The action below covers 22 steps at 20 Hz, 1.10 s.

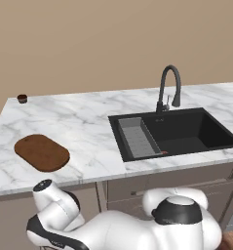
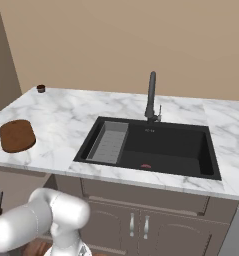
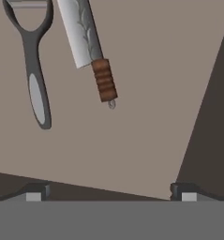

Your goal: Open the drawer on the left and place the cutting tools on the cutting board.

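Peeler head cropped, cleaver blade cut off

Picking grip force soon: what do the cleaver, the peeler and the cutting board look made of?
Cleaver: blade looks like bright patterned metal, handle ribbed reddish-brown wood. Peeler: dark grey, matte, plastic or metal, with a paler inlay. Cutting board: dark-brown, probably wood.

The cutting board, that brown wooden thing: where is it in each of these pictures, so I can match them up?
Left base view: the cutting board lies at the lower left, near the counter's front edge.
Right base view: it lies at the far left edge, left of the sink.
Hand view: not in it.
Shared landmark: the small dark cup at the counter's back left corner.
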### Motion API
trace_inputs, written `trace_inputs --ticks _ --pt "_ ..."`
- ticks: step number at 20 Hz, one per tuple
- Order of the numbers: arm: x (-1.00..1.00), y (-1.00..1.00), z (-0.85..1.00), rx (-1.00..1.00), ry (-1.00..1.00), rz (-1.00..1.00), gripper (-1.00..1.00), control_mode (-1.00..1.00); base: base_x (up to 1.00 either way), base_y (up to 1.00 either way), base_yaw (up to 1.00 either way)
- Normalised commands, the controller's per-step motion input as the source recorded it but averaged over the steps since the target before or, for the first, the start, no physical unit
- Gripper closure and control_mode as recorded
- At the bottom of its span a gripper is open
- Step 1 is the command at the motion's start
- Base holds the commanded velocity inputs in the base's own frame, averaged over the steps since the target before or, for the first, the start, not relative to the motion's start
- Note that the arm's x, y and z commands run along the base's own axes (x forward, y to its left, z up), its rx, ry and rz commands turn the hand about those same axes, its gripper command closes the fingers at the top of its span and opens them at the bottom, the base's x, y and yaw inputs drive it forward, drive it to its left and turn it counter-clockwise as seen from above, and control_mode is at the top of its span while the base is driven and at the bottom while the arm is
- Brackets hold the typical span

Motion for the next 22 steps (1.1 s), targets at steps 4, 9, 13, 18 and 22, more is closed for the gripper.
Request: trace_inputs --ticks 4,9,13,18,22 --pt "0.14 0.19 -0.18 0.00 0.00 0.00 -1.00 -1.00 0.00 0.00 0.00" --pt "0.15 0.17 -0.25 0.00 0.00 0.00 -1.00 -1.00 0.00 0.00 0.00" --pt "0.08 0.29 -0.33 0.03 0.01 0.00 -1.00 -1.00 0.00 0.00 0.00" --pt "0.06 0.25 -0.33 0.04 0.02 0.01 -1.00 -1.00 0.00 0.00 0.00" --pt "0.00 0.21 -0.31 0.04 0.00 0.01 -1.00 -1.00 0.00 0.00 0.00"
